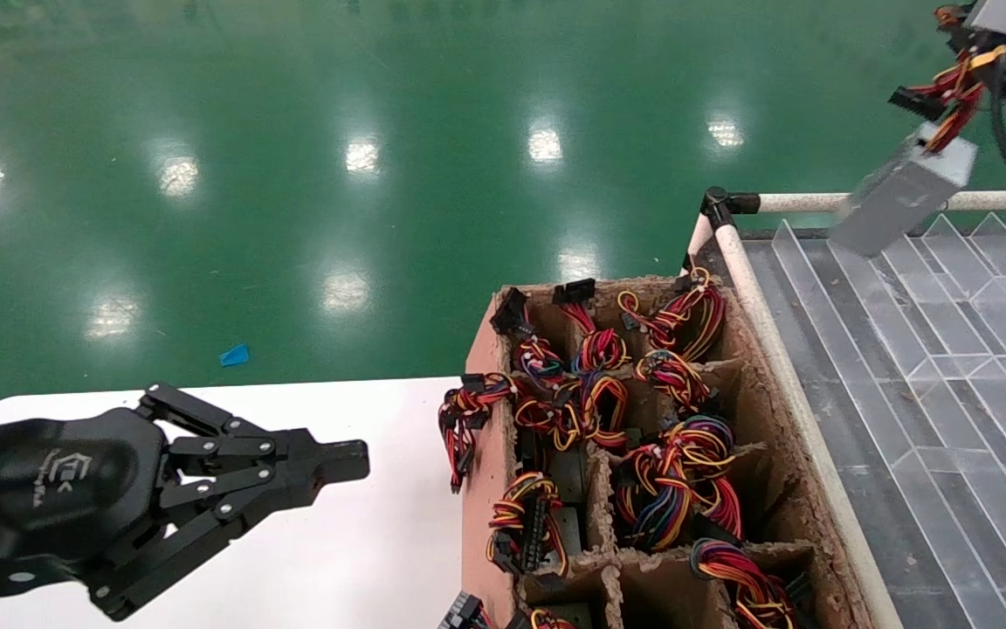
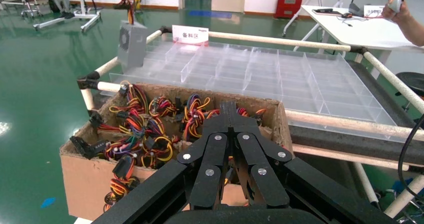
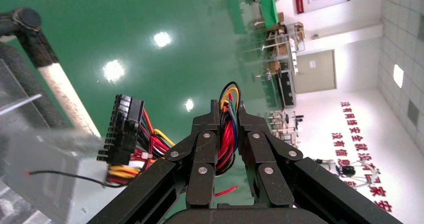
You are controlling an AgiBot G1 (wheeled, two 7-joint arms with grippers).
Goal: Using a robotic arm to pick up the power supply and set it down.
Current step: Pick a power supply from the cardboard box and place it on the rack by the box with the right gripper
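Observation:
The power supply [image 1: 903, 194], a silver-grey metal box, hangs tilted by its red, yellow and black wires [image 1: 955, 86] over the far corner of the clear divided tray [image 1: 948, 349]. My right gripper [image 3: 228, 118] is shut on that wire bundle [image 3: 226, 139] at the top right of the head view, and the box dangles below it [image 3: 40, 169]. In the left wrist view the power supply [image 2: 131, 43] hangs above the tray's left end. My left gripper [image 1: 354, 459] is shut on nothing and sits low over the white table [image 1: 363, 542]; its fingertips [image 2: 228, 108] point at the cardboard box.
A brown cardboard box [image 1: 490, 367] with dividers holds several more wired units between the white table and the tray. A white pipe rail [image 1: 782, 367] with a black corner joint [image 1: 717, 203] frames the tray. A small sign [image 2: 190, 34] stands at its far edge.

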